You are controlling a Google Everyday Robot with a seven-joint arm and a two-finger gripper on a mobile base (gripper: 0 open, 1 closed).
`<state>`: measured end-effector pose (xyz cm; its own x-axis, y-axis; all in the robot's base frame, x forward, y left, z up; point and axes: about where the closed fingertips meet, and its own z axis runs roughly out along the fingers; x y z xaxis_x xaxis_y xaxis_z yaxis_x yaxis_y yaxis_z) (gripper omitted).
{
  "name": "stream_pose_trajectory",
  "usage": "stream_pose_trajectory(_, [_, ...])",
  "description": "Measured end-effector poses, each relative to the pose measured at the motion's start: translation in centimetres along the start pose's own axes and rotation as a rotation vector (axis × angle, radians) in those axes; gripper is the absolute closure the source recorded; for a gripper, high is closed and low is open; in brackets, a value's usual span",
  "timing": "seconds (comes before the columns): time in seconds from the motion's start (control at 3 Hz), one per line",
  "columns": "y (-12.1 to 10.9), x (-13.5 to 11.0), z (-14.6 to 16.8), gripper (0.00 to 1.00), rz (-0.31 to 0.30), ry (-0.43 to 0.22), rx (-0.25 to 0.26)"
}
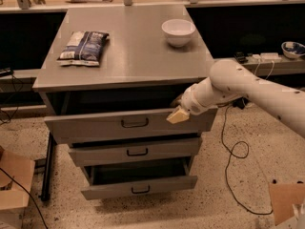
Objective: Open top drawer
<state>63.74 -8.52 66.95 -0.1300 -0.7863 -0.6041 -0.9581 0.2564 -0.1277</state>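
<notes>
Camera view.

1. Cabinet: a grey metal unit with a flat, matte rectangular top (138,61) and three stacked drawers.
2. The top drawer (95,126) sits at 6 o'clock from the cabinet top, near picture centre. It has the widest and tallest front, a plain grey sheet-metal panel. It stands partly pulled out, with a dark gap showing between its front and the cabinet top. A small black rectangular pull handle (135,123) is fixed at the panel's centre.
3. The gripper (178,115) is at 3 o'clock from the handle, at the upper edge of the drawer front. Its tan, wedge-shaped tip touches the panel. It is partly open.
4. The arm (248,87) is a smooth, white, rounded casing entering from 4 o'clock.
5. The middle drawer (105,153) and the bottom drawer (109,191) lie below; each front is narrower than the one above it.
6. On the top: a white round bowl (178,32) at 1 o'clock, and a crinkled foil snack bag (84,46) at 10 o'clock, well apart.
7. The floor (228,199) is speckled terrazzo; a black cable (233,151) loops across it.
</notes>
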Motion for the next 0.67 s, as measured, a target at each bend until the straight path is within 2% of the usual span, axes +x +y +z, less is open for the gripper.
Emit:
stream_pose_trajectory(0.33, [2.07,0.85,-0.07,0.37,-0.001,0.064,-0.052])
stream_pose_trajectory(0.67, [2.02,0.66,-0.32,0.60,-0.001,0.064,-0.052])
